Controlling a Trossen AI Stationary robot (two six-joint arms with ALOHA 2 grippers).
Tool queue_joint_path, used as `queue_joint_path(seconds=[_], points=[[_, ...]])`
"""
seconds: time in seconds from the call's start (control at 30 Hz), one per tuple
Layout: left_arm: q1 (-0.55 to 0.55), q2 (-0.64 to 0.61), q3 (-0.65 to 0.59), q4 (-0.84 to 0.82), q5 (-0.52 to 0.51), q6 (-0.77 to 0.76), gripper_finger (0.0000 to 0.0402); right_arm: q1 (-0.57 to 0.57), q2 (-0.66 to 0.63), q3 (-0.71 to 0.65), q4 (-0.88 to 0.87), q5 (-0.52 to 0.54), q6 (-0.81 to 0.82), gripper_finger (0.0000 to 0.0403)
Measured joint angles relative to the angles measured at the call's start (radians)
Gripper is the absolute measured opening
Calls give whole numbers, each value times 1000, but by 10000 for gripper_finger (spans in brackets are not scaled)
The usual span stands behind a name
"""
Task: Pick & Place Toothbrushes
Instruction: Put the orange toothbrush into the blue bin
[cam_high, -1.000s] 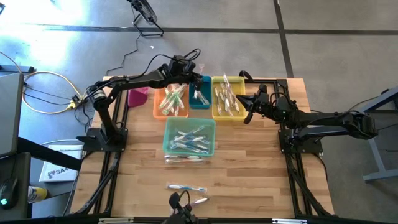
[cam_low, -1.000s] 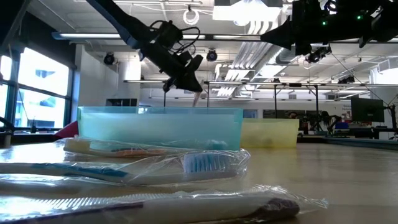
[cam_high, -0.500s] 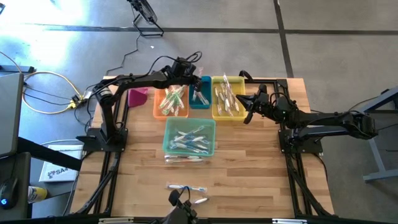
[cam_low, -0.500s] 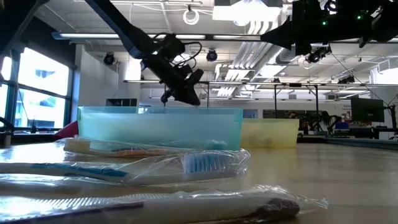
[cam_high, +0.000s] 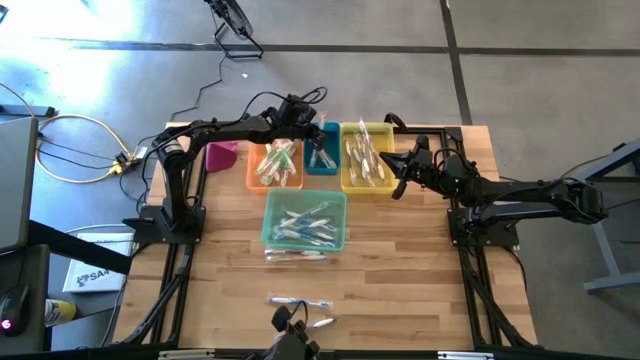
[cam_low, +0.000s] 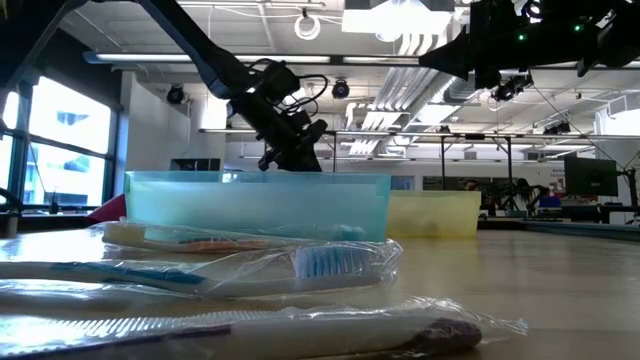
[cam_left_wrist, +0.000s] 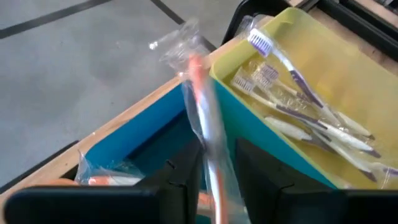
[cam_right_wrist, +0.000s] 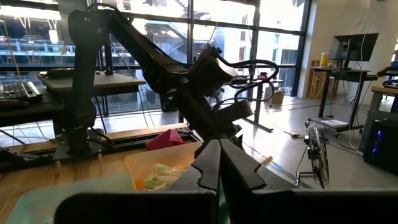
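Observation:
My left gripper (cam_high: 312, 128) hangs over the blue bin (cam_high: 322, 152) at the table's far side and is opening around a wrapped toothbrush with an orange-pink handle (cam_left_wrist: 204, 118). In the low view the left gripper (cam_low: 300, 155) shows just above the teal bin's rim. My right gripper (cam_high: 398, 172) waits shut beside the yellow bin (cam_high: 365, 160), touching nothing. Wrapped toothbrushes lie in the orange bin (cam_high: 275, 163), in the blue and yellow bins, and in the teal bin (cam_high: 305, 220). More toothbrushes lie flat on the table near its near edge (cam_high: 300, 302). My left gripper is letting go of the wrapped toothbrush, its handle (cam_left_wrist: 211, 168) still between the two fingers (cam_left_wrist: 183, 180). The toothbrush runs out ahead of the fingers. Its clear wrapper end (cam_left_wrist: 180, 37) stands free above the blue bin's far wall. It hangs clear of the table.
A pink object (cam_high: 222, 152) sits left of the orange bin. A few toothbrushes lie against the teal bin's near side (cam_high: 295, 255). Bare wood stretches between the teal bin and the near edge. The yellow bin (cam_left_wrist: 323, 81) holds purple-accented brushes.
My left gripper has come down toward the blue bin and shifted slightly toward the table's right, carrying the toothbrush with it. The right arm has kept still.

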Motion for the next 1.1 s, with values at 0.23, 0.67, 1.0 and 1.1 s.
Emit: queue_joint_path(seconds=[0.23,0.67,1.0,1.1], points=[[1,0,0,-7,-2,-3,143,0,0,0,0,0,0,2],[-11,0,0,-14,-3,-11,163,0,0,0,0,0,0,2],[-25,-41,0,-80,18,-11,159,0,0,0,0,0,0,2],[-24,-65,0,-125,17,-11,137,0,0,0,0,0,0,2]])
